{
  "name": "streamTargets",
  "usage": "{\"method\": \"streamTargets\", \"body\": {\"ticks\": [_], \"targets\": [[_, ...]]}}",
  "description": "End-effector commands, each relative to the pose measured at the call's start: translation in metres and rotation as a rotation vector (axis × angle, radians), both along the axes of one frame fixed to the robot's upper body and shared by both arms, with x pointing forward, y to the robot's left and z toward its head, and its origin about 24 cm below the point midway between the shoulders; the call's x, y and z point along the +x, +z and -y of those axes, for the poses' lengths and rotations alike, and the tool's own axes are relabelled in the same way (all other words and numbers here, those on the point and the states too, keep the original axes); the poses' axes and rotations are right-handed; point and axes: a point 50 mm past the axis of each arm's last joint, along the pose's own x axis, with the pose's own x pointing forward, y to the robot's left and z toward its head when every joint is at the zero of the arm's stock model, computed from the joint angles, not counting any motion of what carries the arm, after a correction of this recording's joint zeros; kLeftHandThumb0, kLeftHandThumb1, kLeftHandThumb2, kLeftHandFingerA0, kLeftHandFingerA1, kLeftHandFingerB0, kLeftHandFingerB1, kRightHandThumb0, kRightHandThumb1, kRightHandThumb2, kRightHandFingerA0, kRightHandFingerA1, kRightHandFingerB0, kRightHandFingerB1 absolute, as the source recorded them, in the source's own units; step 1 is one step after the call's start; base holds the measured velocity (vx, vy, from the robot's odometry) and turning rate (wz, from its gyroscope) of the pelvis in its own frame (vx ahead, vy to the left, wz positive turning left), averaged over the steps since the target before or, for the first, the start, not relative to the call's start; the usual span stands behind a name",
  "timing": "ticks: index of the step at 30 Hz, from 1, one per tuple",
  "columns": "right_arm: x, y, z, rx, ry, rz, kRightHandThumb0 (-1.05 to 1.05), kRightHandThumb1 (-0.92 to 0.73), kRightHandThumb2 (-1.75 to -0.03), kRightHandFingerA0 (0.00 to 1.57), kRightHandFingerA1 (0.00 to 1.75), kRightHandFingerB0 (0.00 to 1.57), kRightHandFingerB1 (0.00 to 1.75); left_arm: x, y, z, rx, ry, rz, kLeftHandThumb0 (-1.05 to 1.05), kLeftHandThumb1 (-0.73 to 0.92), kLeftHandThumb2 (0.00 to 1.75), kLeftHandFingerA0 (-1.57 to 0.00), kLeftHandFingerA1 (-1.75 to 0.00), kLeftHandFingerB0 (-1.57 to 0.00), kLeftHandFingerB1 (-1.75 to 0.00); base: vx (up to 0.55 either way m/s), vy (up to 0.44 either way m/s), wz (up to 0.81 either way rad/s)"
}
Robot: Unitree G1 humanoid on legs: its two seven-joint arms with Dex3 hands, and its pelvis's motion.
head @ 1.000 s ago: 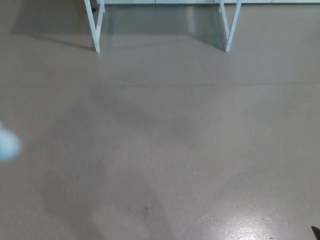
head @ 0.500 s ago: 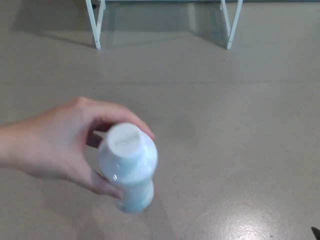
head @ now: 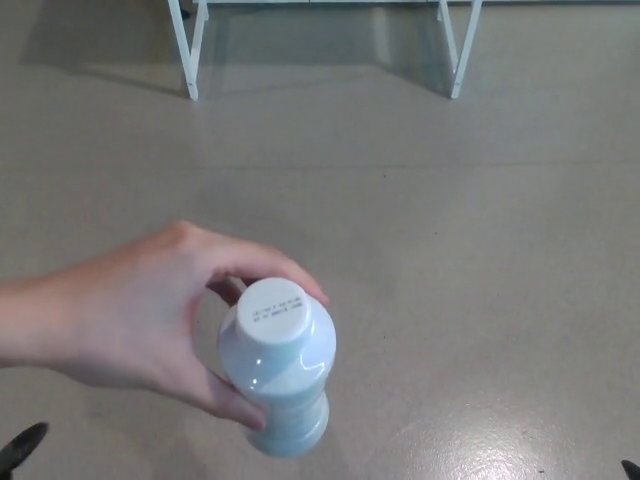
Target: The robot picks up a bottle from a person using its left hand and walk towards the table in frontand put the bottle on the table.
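Observation:
A pale blue-white bottle (head: pixel 279 370) with a white cap is held out below me, seen from above. A person's hand (head: pixel 140 315) reaches in from the left and grips it around the neck. A black tip of my left hand (head: pixel 20 447) pokes in at the bottom left corner, well left of the bottle. A tiny black sliver of my right hand (head: pixel 631 469) shows at the bottom right corner. The table (head: pixel 190 50) stands ahead at the top, only its white legs visible.
Grey polished floor (head: pixel 480 260) stretches between me and the white table legs (head: pixel 460 50). A glare patch lies on the floor at the lower right.
The person's hand has brought the bottle in from the left to the lower middle and slightly right and down since half a second ago. My left hand's tip has appeared at the bottom left.

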Motion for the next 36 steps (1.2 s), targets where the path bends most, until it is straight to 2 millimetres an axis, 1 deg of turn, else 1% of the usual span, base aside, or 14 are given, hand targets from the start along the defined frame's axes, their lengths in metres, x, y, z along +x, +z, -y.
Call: {"method": "streamTargets", "body": {"ticks": [1,6,7,8,9,10,11,12,16,18,25,27,34,36], "targets": [[-0.015,-0.004,0.008,-0.009,-0.032,-0.03,-0.48,-0.5,-0.8,0.58,0.59,0.35,0.49,-0.016,0.065,0.078,-0.144,-0.646,0.208,-0.57,0.36,0.75,-0.02,-0.31,-0.01,-0.15,0.0,0.0,0.0],[-0.02,-0.006,0.008,-0.013,-0.03,-0.041,-0.48,-0.5,-0.8,0.6,0.6,0.37,0.49,-0.027,0.078,0.1,-0.162,-0.766,0.213,-0.58,0.36,0.77,-0.01,-0.35,0.0,-0.15,0.0,0.0,0.0],[-0.021,-0.006,0.008,-0.016,-0.027,-0.047,-0.43,-0.61,-0.58,0.7,0.5,0.43,0.38,-0.028,0.081,0.105,-0.158,-0.794,0.215,-0.63,0.38,0.79,-0.02,-0.34,-0.01,-0.12,0.0,0.0,0.0],[-0.022,-0.007,0.008,-0.02,-0.025,-0.055,-0.43,-0.61,-0.58,0.7,0.5,0.43,0.38,-0.03,0.083,0.11,-0.151,-0.825,0.218,-0.63,0.38,0.79,-0.02,-0.34,-0.01,-0.12,0.0,0.0,0.0],[-0.022,-0.007,0.008,-0.018,-0.025,-0.052,-0.48,-0.5,-0.81,0.62,0.61,0.37,0.5,-0.031,0.086,0.115,-0.137,-0.858,0.222,-0.63,0.38,0.79,-0.01,-0.34,0.0,-0.11,0.0,0.0,0.0],[-0.024,-0.008,0.008,-0.019,-0.023,-0.055,-0.43,-0.61,-0.58,0.69,0.5,0.44,0.38,-0.034,0.088,0.12,-0.135,-0.886,0.212,-0.61,0.37,0.76,-0.01,-0.33,0.0,-0.1,0.0,0.0,0.0],[-0.024,-0.008,0.008,-0.02,-0.023,-0.056,-0.43,-0.61,-0.58,0.69,0.5,0.44,0.38,-0.035,0.089,0.122,-0.135,-0.893,0.209,-0.61,0.37,0.76,-0.01,-0.33,0.0,-0.1,0.0,0.0,0.0],[-0.025,-0.008,0.008,-0.017,-0.024,-0.054,-0.48,-0.49,-0.81,0.62,0.61,0.39,0.51,-0.036,0.091,0.125,-0.13,-0.915,0.209,-0.61,0.38,0.76,-0.02,-0.33,0.0,-0.09,0.0,0.0,0.0],[-0.026,-0.008,0.01,-0.024,-0.023,-0.072,-0.49,-0.51,-0.82,0.6,0.6,0.37,0.5,-0.038,0.099,0.141,-0.128,-1.007,0.201,-0.59,0.36,0.76,-0.02,-0.35,0.0,-0.12,0.0,0.0,0.0],[-0.025,-0.007,0.011,-0.034,-0.012,-0.076,-0.5,-0.51,-0.82,0.6,0.61,0.36,0.5,-0.036,0.102,0.147,-0.137,-1.039,0.199,-0.63,0.39,0.76,-0.01,-0.29,0.0,-0.04,0.0,0.0,0.0],[-0.027,-0.008,0.011,-0.035,-0.009,-0.078,-0.5,-0.5,-0.82,0.62,0.61,0.38,0.5,-0.032,0.112,0.163,-0.123,-1.075,0.228,-0.65,0.39,0.78,-0.01,-0.31,0.0,-0.05,0.0,0.0,0.0],[-0.026,-0.007,0.01,-0.034,-0.005,-0.074,-0.49,-0.5,-0.82,0.62,0.62,0.39,0.5,-0.031,0.114,0.166,-0.132,-1.07,0.228,-0.66,0.41,0.77,-0.02,-0.3,0.0,-0.01,0.0,0.0,0.0],[-0.025,-0.007,0.011,-0.037,-0.002,-0.076,-0.5,-0.51,-0.83,0.61,0.61,0.38,0.5,-0.015,0.118,0.18,-0.133,-1.032,0.251,-0.7,0.43,0.8,-0.02,-0.33,0.0,0.0,0.0,0.0,0.0],[-0.024,-0.007,0.01,-0.03,-0.009,-0.072,-0.5,-0.51,-0.82,0.61,0.61,0.38,0.5,-0.005,0.118,0.185,-0.156,-0.995,0.239,-0.68,0.42,0.78,-0.01,-0.33,0.0,0.0,0.0,0.0,0.0]]}}
